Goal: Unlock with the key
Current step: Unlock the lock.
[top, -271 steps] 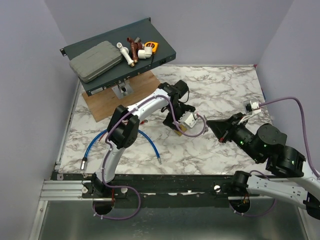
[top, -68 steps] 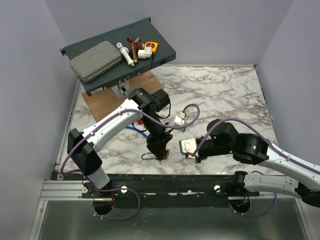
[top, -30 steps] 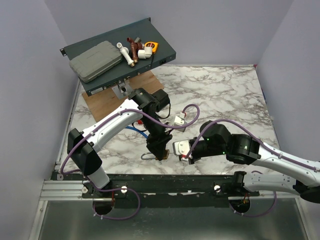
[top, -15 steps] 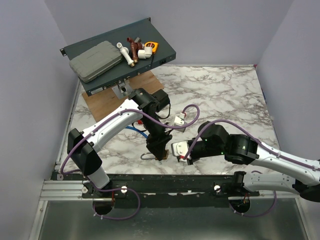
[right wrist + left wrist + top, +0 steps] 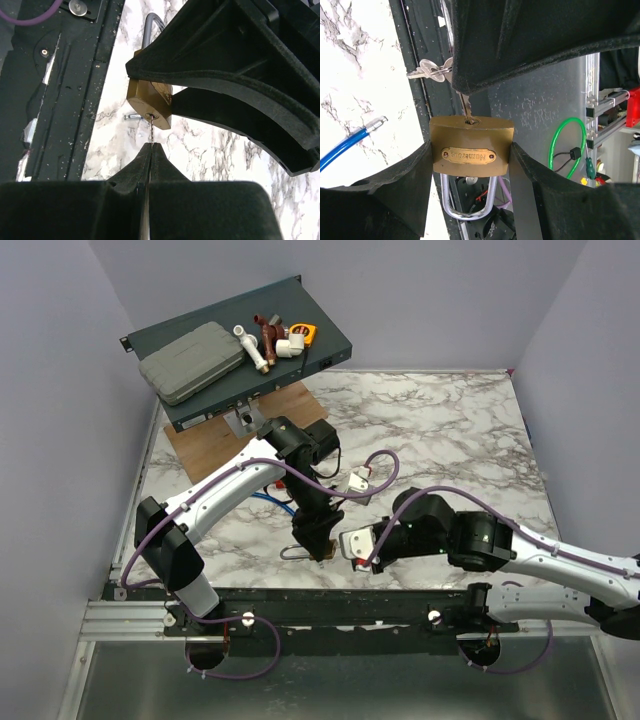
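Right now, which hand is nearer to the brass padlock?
Left. The left hand grips the brass padlock by its sides; the right hand stands just off its keyhole end, pinching the key that enters it.

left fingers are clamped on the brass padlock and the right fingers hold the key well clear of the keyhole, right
Not quite. The left fingers do clamp the padlock and the right fingers do hold the key, but it isn't clear of the keyhole: the left wrist view shows its blade running into it.
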Robot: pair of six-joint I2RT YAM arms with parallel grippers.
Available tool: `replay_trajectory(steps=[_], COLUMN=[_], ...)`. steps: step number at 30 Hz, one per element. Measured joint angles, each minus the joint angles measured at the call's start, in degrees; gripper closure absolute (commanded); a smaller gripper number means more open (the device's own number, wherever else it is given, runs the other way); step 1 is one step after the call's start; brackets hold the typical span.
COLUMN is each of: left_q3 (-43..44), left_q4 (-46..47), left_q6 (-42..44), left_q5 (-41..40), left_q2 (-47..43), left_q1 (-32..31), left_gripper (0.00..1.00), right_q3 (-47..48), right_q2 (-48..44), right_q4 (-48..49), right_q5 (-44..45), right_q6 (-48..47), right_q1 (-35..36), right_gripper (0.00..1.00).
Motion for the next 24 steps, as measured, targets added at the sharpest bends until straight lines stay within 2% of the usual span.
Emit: replay_trajectory(steps=[24], left_q3=[-0.5], left_q4=[-0.4], left_q6=[-0.2], left_q5=[-1.3], left_q2=[0.0], left_q1=[0.0], left_gripper=[1.0], right_q3=[-2.1], right_q2=[0.5], right_q4=[2.0], right_q5=[12.2], right_q6=[-5.5], right_q1=[6.6], right_gripper=[0.99])
